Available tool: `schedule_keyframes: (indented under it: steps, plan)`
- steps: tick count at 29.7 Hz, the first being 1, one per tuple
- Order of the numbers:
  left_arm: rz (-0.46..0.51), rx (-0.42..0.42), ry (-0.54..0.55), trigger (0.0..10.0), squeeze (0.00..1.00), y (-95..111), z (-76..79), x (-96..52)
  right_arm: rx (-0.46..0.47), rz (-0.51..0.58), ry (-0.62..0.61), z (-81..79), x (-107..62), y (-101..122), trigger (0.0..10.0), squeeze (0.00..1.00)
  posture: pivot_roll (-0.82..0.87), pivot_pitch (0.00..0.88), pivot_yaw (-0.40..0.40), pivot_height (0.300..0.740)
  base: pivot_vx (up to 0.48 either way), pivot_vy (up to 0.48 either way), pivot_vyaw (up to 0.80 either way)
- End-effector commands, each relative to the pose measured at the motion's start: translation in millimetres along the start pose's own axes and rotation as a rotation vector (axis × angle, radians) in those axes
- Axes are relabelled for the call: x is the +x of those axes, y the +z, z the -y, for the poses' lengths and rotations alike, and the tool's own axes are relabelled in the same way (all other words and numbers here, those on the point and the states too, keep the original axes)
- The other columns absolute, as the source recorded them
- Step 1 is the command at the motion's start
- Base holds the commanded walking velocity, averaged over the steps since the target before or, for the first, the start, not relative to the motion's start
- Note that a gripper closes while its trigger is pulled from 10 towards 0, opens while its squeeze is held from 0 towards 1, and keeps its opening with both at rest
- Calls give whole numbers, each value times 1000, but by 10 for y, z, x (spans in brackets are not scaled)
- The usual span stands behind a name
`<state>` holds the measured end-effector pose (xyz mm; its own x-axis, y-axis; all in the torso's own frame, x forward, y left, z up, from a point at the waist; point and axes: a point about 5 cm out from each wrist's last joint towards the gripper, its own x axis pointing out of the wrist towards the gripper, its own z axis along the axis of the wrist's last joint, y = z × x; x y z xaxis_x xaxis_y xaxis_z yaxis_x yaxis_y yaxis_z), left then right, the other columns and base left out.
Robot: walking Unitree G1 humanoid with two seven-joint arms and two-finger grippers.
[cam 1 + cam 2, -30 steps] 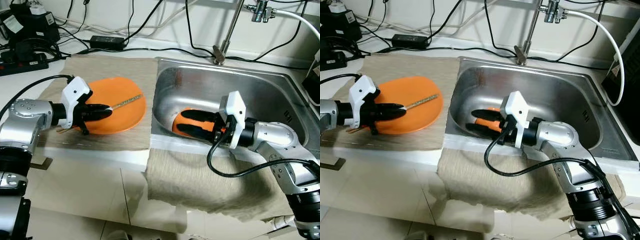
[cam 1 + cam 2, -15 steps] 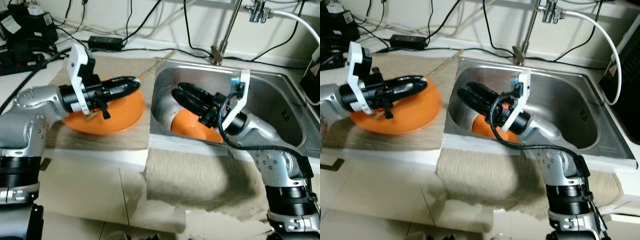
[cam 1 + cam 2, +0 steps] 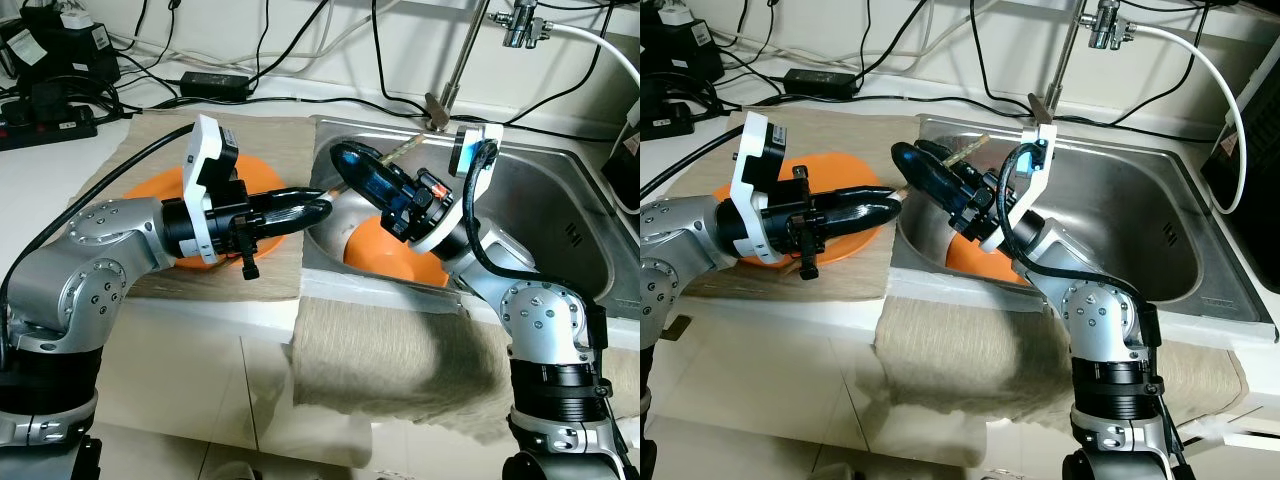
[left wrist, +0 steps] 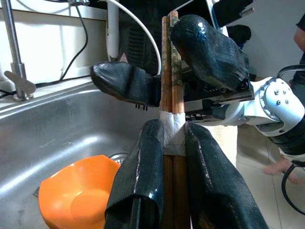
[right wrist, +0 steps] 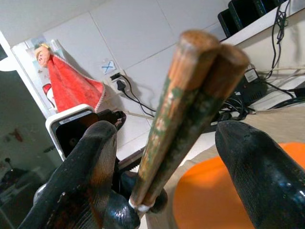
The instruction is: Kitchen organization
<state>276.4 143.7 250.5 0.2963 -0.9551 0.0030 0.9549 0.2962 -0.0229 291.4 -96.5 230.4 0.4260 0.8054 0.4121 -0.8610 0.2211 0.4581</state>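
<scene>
My left gripper (image 3: 320, 208) is shut on a taped pair of wooden chopsticks (image 4: 170, 71) and holds them out over the left rim of the steel sink (image 3: 540, 190). My right gripper (image 3: 355, 175) is raised above the sink and stands open. Its two fingers (image 5: 95, 162) lie on either side of the chopsticks' (image 5: 186, 114) far end without touching it. An orange plate (image 3: 150, 185) lies on the beige mat (image 3: 250, 135) beneath my left arm. Under my right arm, an orange bowl (image 3: 385, 250) rests in the sink.
The faucet (image 3: 450, 70) rises behind the sink. A power strip (image 3: 50, 120), an adapter and several black cables run along the back of the counter. A beige towel (image 3: 400, 360) hangs over the counter's front edge below the sink.
My left gripper lifted the chopsticks off the plate and swung them right, over the sink rim. My right gripper rose from the bowl and turned its open fingers around their far end.
</scene>
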Motion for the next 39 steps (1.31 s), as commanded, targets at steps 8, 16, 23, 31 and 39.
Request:
schedule_keyframes:
  steps: [8, 16, 23, 31, 39]
  plan:
    - [-12, -36, -27, 0, 0, 41, 4, -64, 23, -9, 45, -47, -48, 91, 0, 0, -34, 0, -72, 740, 0, 0, 0]
    - [-15, -40, -33, 0, 0, 44, 3, -56, 30, -14, 64, -66, -54, 98, 0, 0, -39, 0, -71, 740, 0, 0, 0]
    - [-14, -44, -26, 0, 0, 52, -13, -65, 37, -20, 71, -69, -48, 99, 0, 0, -37, 0, -71, 740, 0, 0, 0]
    - [-21, -45, -23, 0, 0, 51, -25, -71, 32, -21, 74, -68, -42, 108, 0, 0, -37, 0, -69, 740, 0, 0, 0]
    - [-32, -50, 30, 10000, 0, 48, -84, -77, 24, -14, 68, -57, -34, 120, 0, 0, -39, 0, -67, 740, 0, 0, 0]
